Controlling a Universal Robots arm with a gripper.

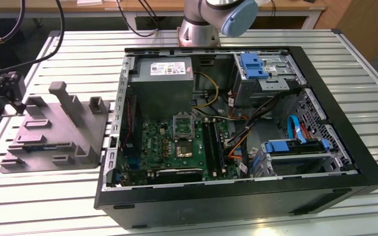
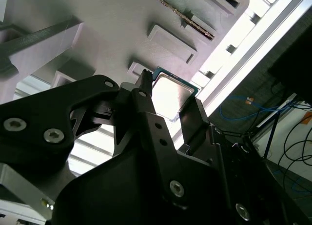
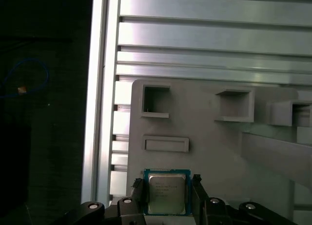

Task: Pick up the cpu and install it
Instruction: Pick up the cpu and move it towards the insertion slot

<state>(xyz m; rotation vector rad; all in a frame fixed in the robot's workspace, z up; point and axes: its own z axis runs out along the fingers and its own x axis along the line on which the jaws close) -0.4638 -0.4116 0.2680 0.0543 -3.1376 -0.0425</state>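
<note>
In the exterior view, my hand (image 1: 17,109) hangs at the exterior view's left edge, over the outer side of the grey-purple fixture (image 1: 51,142) that lies on the slatted bench (image 1: 57,196). The open computer case (image 1: 241,191) sits well apart from my hand, on the fixture's far side. A dark square socket (image 1: 184,149) shows on the board inside the case, with a big grey box (image 1: 166,73) beyond it. My arm's base (image 1: 199,29) stands behind the case.

In the second wrist view, the cpu (image 2: 171,95) sits right between my fingertips (image 2: 145,81), its pale metal top bright and a thin green rim showing along its edges. My hand (image 2: 169,90) is closed in against two opposite edges of it. The fixture (image 2: 97,44) spreads out past the chip, with raised blocks and pockets ahead of my hand, and the bench (image 2: 229,44) runs along one side.

In the first wrist view, the cpu (image 3: 166,193) is again held flat between the two black fingers (image 3: 139,186) of my hand (image 3: 167,182), each one hard up against a side of the chip. Just ahead of my fingertips is a shallow rectangular recess (image 3: 165,144) in the fixture (image 3: 204,152). Farther ahead are two square pockets (image 3: 156,100), then the bench (image 3: 214,39).
</note>
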